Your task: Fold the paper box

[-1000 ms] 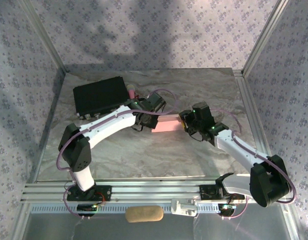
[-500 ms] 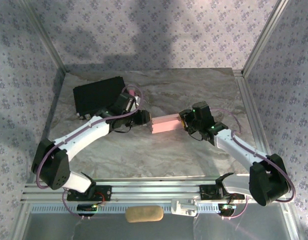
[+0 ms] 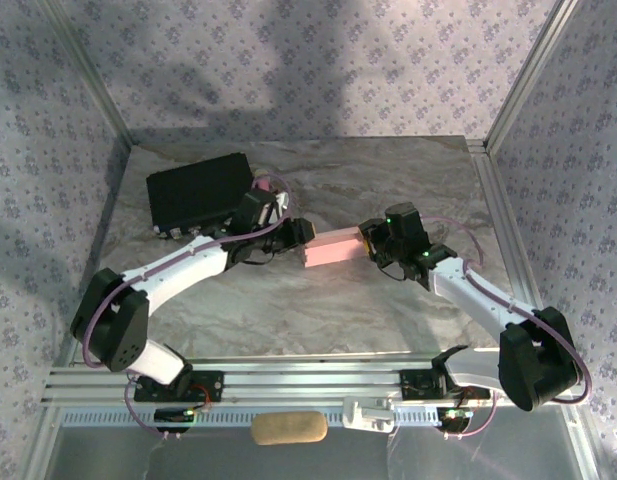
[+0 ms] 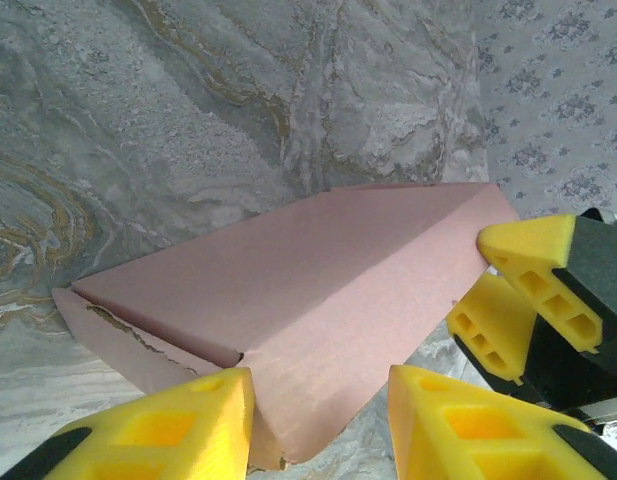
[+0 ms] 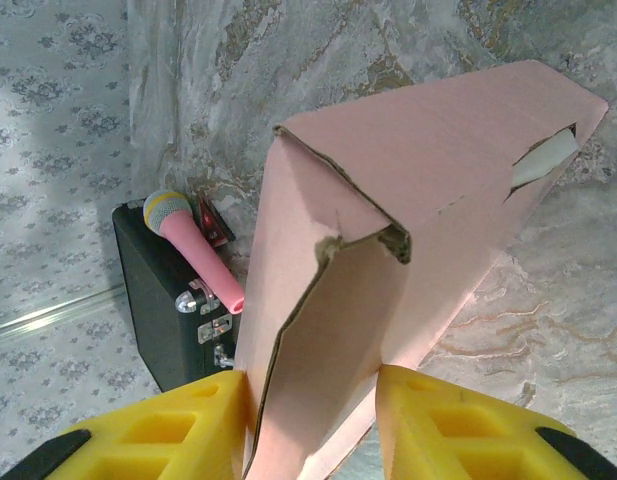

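Observation:
The paper box (image 3: 333,247) is a pale pink, folded-up shape held up above the marble table between the two grippers. My right gripper (image 3: 371,246) holds its right end. In the right wrist view both yellow fingers press the box's (image 5: 388,200) end flap, with the right gripper (image 5: 313,440) shut on it. My left gripper (image 3: 299,236) is at the box's left end. In the left wrist view the left gripper (image 4: 318,440) straddles a corner of the box (image 4: 318,270): one finger touches it and the other stands clear with table showing between. The right gripper's fingers (image 4: 533,270) show at the box's far end.
A black case (image 3: 200,192) lies at the back left, with a pink microphone (image 5: 193,250) beside its latches. Patterned walls and metal rails enclose the table. A tan object (image 3: 288,428) lies in front of the arm bases.
My left arm swung out leftward at the elbow, while its gripper stayed near the box's left end. The right gripper stayed on the box's right end.

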Motion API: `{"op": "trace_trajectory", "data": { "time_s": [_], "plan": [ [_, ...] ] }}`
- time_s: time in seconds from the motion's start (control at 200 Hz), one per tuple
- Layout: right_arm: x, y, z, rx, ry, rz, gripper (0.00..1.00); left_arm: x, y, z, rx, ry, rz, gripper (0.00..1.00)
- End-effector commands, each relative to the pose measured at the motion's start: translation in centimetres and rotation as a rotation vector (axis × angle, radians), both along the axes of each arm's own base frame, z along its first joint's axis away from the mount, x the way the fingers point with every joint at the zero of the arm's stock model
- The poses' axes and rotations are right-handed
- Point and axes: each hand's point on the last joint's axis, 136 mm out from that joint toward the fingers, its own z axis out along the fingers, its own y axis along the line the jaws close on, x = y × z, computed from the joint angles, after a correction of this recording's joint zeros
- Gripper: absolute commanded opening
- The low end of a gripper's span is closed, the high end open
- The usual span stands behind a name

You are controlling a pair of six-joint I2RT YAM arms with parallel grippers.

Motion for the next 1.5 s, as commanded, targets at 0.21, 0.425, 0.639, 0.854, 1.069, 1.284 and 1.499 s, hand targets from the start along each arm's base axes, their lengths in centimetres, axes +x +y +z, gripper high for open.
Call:
{"op": "trace_trajectory", "data": {
  "time_s": [0.21,0.425,0.639,0.854,1.069,1.284,1.499],
  "plan": [
    [-0.5,-0.4,-1.7,-0.039,0.077,-0.008,0.35,-1.1,1.1,-1.1,0.081,0.001,0.005,0.42],
    [-0.4,-0.3,-2.0,-0.041,0.089,-0.007,0.33,-1.8,1.9,-1.5,0.137,0.01,0.004,0.45],
    [-0.3,-0.2,-2.2,-0.043,0.092,-0.005,0.33,-2.5,2.4,-0.9,0.117,-0.004,0.021,0.52],
    [-0.3,0.0,-2.3,-0.044,0.095,0.001,0.32,-2.3,1.2,-0.4,0.059,-0.015,0.016,0.52],
    [-0.5,-0.2,-2.3,-0.044,0.096,-0.001,0.31,-2.3,1.5,1.2,-0.022,-0.06,0.07,0.54],
    [-0.5,-0.1,-2.1,-0.041,0.091,0.001,0.31,-1.8,0.4,0.5,-0.048,-0.019,0.058,0.54],
    [-0.5,-0.2,-1.9,-0.039,0.087,0.001,0.3,-1.6,0.3,-1.5,-0.021,0.012,0.057,0.48]
  ]
}}
